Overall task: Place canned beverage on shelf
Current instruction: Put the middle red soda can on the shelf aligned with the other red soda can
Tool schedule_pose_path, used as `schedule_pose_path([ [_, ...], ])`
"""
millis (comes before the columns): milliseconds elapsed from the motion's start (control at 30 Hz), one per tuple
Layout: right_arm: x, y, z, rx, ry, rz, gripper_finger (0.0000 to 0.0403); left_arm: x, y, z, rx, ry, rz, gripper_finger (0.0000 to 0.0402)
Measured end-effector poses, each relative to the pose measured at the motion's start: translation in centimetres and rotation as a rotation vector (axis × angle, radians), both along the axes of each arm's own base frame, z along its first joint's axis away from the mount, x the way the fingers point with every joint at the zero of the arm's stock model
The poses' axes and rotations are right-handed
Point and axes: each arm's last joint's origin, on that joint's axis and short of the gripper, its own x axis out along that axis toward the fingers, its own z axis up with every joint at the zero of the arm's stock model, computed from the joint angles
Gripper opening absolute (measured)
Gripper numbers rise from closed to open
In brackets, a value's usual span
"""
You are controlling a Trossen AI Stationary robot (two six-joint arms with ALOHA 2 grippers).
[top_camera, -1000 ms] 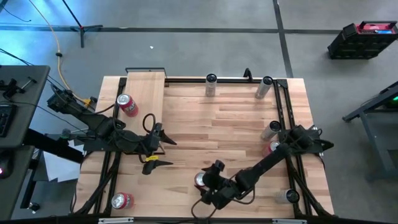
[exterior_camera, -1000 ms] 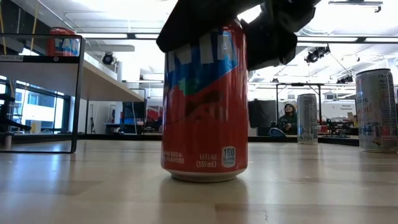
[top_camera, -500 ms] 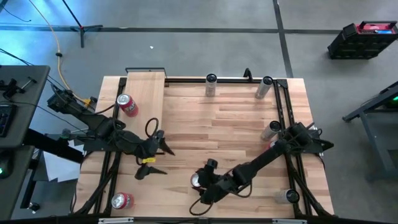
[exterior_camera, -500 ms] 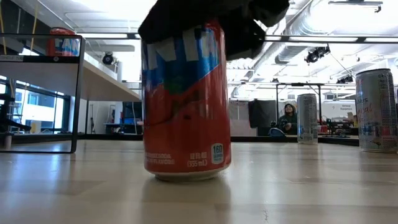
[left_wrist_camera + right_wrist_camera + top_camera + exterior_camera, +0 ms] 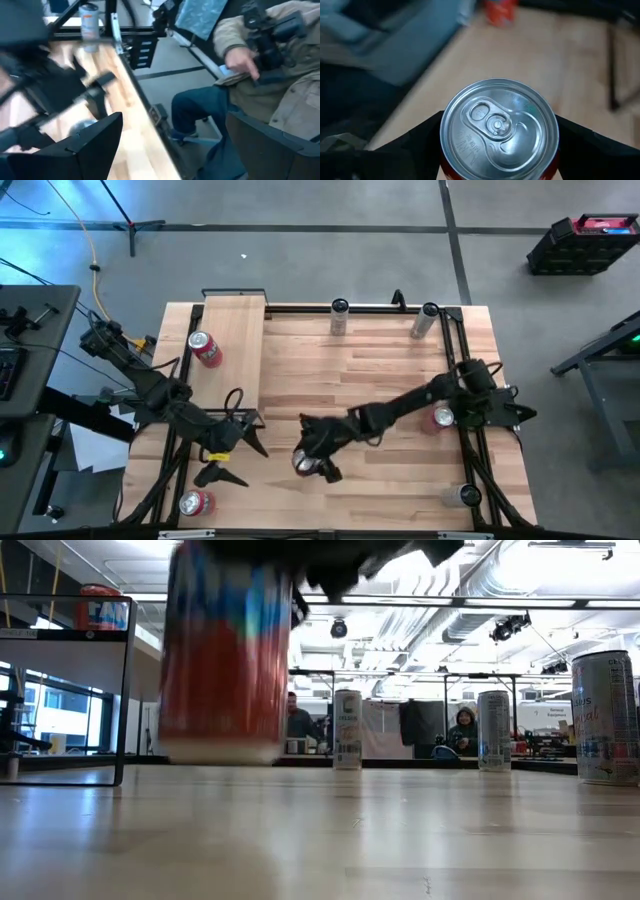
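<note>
My right gripper [image 5: 500,145] is shut on a red beverage can [image 5: 305,463] over the near middle of the table; its silver top [image 5: 500,127] faces the right wrist camera. In the low view the can [image 5: 225,660] hangs blurred above the tabletop. The shelf [image 5: 232,330], a pale board in a black frame, stands at the far left with another red can [image 5: 203,348] upright on it. My left gripper [image 5: 228,458] is open with nothing between its fingers, left of the held can and near the front edge. My right gripper pinches the can between its two fingers, one on each opposite side of the wall just below the rim [image 5: 445,142]. The fingers [image 5: 580,142] come slanting down from the table's right. The can stays upright, and its base [image 5: 220,752] is lifted clear of the table.
Silver cans stand at the far edge [image 5: 338,315] [image 5: 425,320] and on the right [image 5: 435,388] [image 5: 465,495], with a red can [image 5: 440,417] under the right arm. Another red can [image 5: 195,502] sits at the near left corner. A seated person [image 5: 260,75] shows beyond the table edge.
My right gripper has carried the red can toward the table's left and a little toward the far edge, rolling its wrist. The can has come up off the table and stays upright. My left gripper has swung toward the near edge, still open.
</note>
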Motion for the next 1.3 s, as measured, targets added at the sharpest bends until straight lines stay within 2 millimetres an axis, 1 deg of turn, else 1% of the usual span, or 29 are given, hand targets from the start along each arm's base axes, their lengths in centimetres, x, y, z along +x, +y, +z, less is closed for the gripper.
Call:
schedule_pose_path([
  [33, 0.1, -0.6, 0.1, 0.003, -0.008, 0.045, 0.0285, -0.1, -0.1, 0.0, -0.006, 0.007, 0.003, 0.0346],
  [133, 0.1, -2.5, -0.3, -0.009, 0.005, 0.191, 0.0285, -0.4, -0.2, -0.4, -0.023, 0.071, 0.02, 0.0346],
  [200, 0.3, -3.8, -0.4, -0.03, -0.037, 0.264, 0.0285, -0.6, -0.1, -0.9, -0.032, 0.141, 0.045, 0.0346],
  [300, 0.6, -5.6, -0.2, -0.091, -0.118, 0.326, 0.0285, -0.4, -0.1, -1.3, -0.056, 0.201, 0.088, 0.0346],
  [367, 0.7, -6.7, -0.3, -0.145, -0.153, 0.354, 0.0285, 0.1, 0.0, -1.3, -0.082, 0.188, 0.105, 0.0346],
  [467, 1.1, -8.5, -0.3, -0.209, -0.237, 0.391, 0.0285, 0.8, 0.3, -1.2, -0.104, 0.173, 0.135, 0.0346],
  [533, 1.4, -9.6, -0.6, -0.205, -0.268, 0.404, 0.0285, 1.2, 0.6, -1.2, -0.116, 0.172, 0.155, 0.0346],
  [667, 1.5, -11.9, -1.3, -0.146, -0.225, 0.38, 0.0285, 1.7, 1.3, -1.1, -0.125, 0.175, 0.187, 0.0346],
  [800, 1.6, -14.0, -0.9, -0.1, -0.198, 0.332, 0.0285, 2.3, 2.7, -0.1, -0.104, 0.143, 0.208, 0.0346],
  [900, 2.3, -15.1, -0.3, -0.092, -0.173, 0.306, 0.0285, 2.8, 3.8, 0.2, -0.098, 0.149, 0.215, 0.0346],
  [967, 2.5, -15.7, -0.4, -0.093, -0.129, 0.307, 0.0285, 3.0, 4.3, 0.2, -0.104, 0.157, 0.22, 0.0346],
  [1100, 2.9, -16.1, -1.8, -0.102, -0.039, 0.328, 0.0285, 3.2, 4.8, 0.1, -0.111, 0.166, 0.238, 0.0346],
  [1200, 3.3, -16.2, -2.7, -0.096, -0.032, 0.338, 0.0285, 3.2, 4.8, 0.1, -0.097, 0.167, 0.233, 0.0346],
  [1300, 3.6, -16.2, -3.1, -0.081, -0.032, 0.337, 0.0287, 3.2, 4.8, 0.1, -0.095, 0.166, 0.232, 0.0346],
])
